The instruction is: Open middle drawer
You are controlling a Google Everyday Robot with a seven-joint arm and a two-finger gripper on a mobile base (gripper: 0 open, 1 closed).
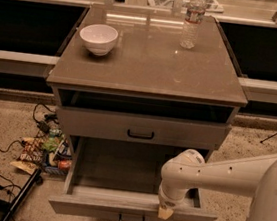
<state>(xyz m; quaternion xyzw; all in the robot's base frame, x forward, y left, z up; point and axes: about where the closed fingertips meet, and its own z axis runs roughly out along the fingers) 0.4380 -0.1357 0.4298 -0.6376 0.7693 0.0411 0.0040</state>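
Observation:
The middle drawer (91,206) of the grey-brown cabinet (148,68) is pulled far out toward me, and its grey interior (121,166) shows empty. Its small black handle (132,218) sits at the centre of the front. My gripper (165,212) points down at the drawer's front top edge, just right of the handle, at the end of my white arm (221,173) coming in from the right. The top drawer (141,129) above is shut. The lowest drawer is hidden under the open one.
A white bowl (98,38) and a water bottle (192,19) stand on the cabinet top. Snack packets and cables (45,151) lie on the floor left of the cabinet, with a black stand leg (16,199) nearby. Dark counters run behind.

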